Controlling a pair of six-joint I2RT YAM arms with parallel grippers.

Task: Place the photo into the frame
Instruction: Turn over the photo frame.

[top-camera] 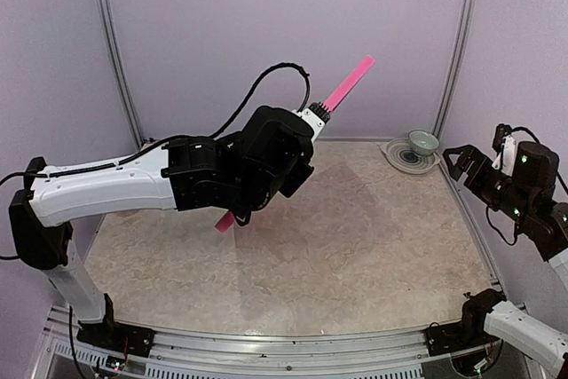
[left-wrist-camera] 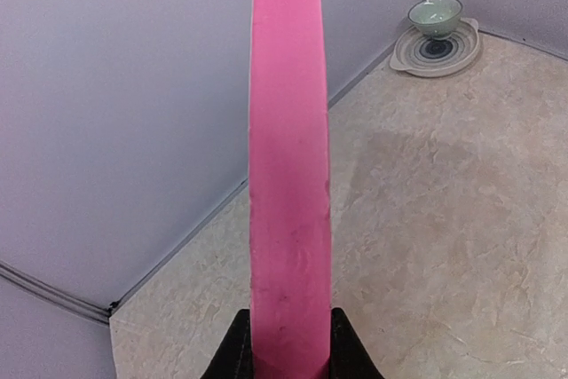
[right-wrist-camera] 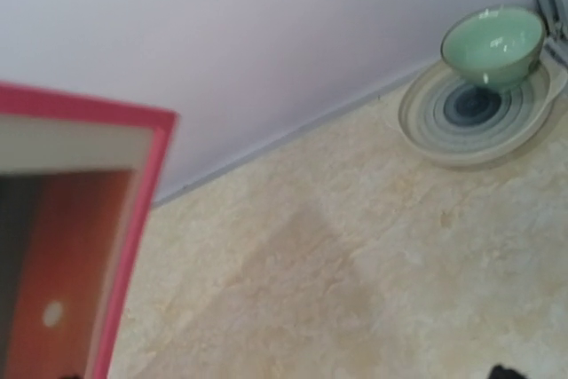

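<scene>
The pink frame (top-camera: 348, 84) is held up on edge over the table, tilted, its top toward the back wall. My left gripper (left-wrist-camera: 288, 357) is shut on one of its edges, one black finger (left-wrist-camera: 232, 352) on each side; in the top view the wrist hides the fingers. In the right wrist view the frame's (right-wrist-camera: 133, 246) front shows a white mat (right-wrist-camera: 71, 144) around the red sunset photo (right-wrist-camera: 62, 281) with its small white sun. My right gripper (top-camera: 458, 157) hovers at the right side, open and empty, apart from the frame.
A green bowl (top-camera: 423, 141) sits on a ringed plate (top-camera: 401, 158) in the back right corner; both also show in the left wrist view (left-wrist-camera: 435, 15) and the right wrist view (right-wrist-camera: 493, 42). Pale purple walls enclose the beige table (top-camera: 355, 246).
</scene>
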